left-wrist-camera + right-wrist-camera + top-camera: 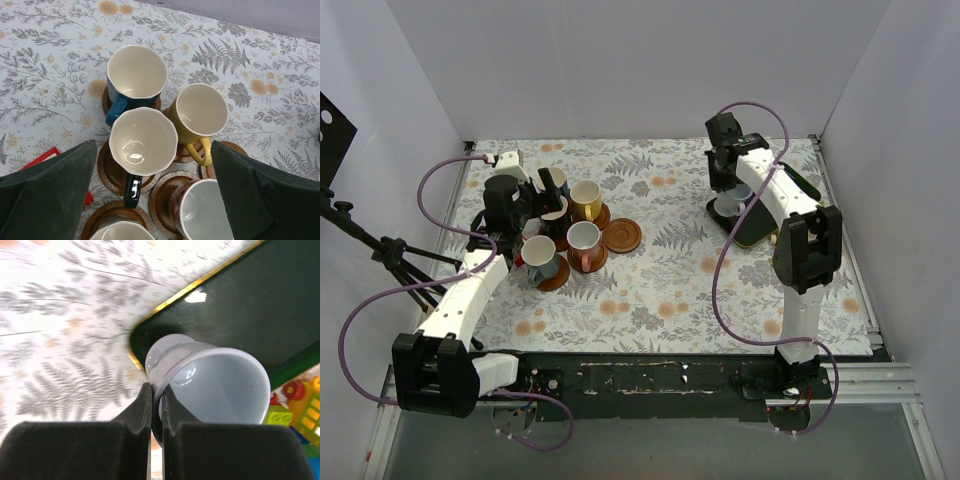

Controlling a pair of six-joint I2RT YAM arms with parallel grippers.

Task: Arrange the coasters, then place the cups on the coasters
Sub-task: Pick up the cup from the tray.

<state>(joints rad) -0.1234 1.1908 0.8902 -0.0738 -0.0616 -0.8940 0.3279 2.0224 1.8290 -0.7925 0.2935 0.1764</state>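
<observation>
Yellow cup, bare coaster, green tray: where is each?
yellow cup (201,111), left wrist view, on its pale inside.
bare coaster (622,235), top view, on its centre.
green tray (250,300), right wrist view, on its bare floor.

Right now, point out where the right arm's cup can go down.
Free: the empty coaster just right of the cup cluster, and the bare cloth between it and the green tray. Crowded: the cluster itself, with its cups packed close together.

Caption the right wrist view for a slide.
Right gripper pinching light blue cup by its rim, at the tray corner.
</observation>
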